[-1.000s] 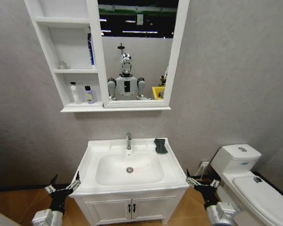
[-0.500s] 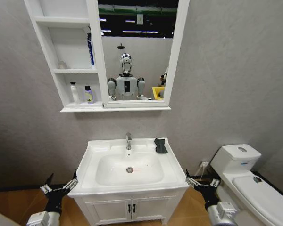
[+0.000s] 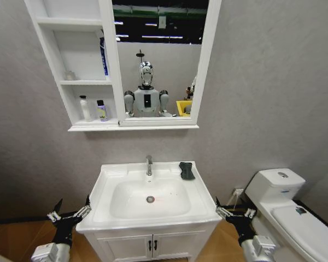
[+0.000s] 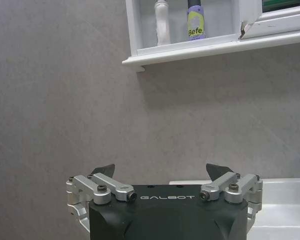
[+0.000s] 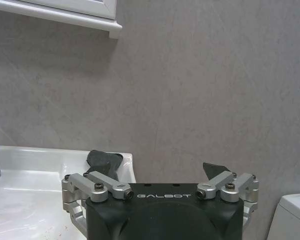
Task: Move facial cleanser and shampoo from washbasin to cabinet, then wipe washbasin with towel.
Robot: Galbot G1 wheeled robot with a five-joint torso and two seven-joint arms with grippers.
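While both bottles (image 3: 93, 109) are already standing on the cabinet's (image 3: 71, 82) lowest shelf, the wiping step is pending: the towel (image 3: 186, 170) is lying on the washbasin's (image 3: 106, 210) back right corner, calling for the right tool (image 3: 233, 213), spread, empty; the left tool (image 3: 70, 215) is likewise spread.

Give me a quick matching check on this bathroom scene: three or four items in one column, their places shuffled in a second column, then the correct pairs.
Items:
1. towel
2. two bottles
3. left gripper
4. right gripper

Places:
A. low, between the washbasin and the toilet
B. bottom niche of the cabinet
C. back right corner of the washbasin top, right of the tap
D. low, off the washbasin's front left corner

Pairs: 1-C, 2-B, 3-D, 4-A
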